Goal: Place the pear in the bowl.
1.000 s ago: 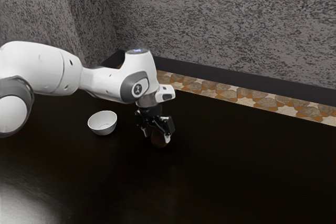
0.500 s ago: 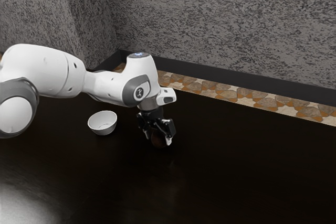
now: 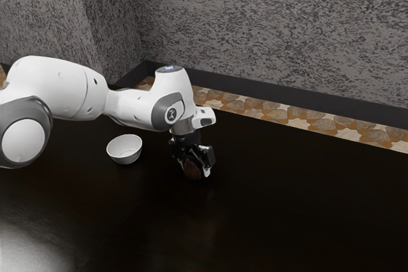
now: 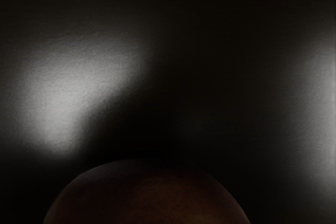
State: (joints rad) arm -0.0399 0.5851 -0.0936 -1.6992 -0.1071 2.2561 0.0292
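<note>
Pear (image 3: pixel 193 170) seen on dark table (image 3: pixel 287 208), under outstretched arm (image 3: pixel 60 87). Bowl (image 3: pixel 124 151) set upright, well apart from pear, toward exterior view's left. Gripper (image 3: pixel 194 168) poised low about pear, fingers (image 3: pixel 206 171) spread wide to either side; nothing judged clamped, though contact cannot be made out for certain. Pear's widest part best centred first, then squeezed evenly and gently; round sides could be rolled away by lopsided push.
</note>
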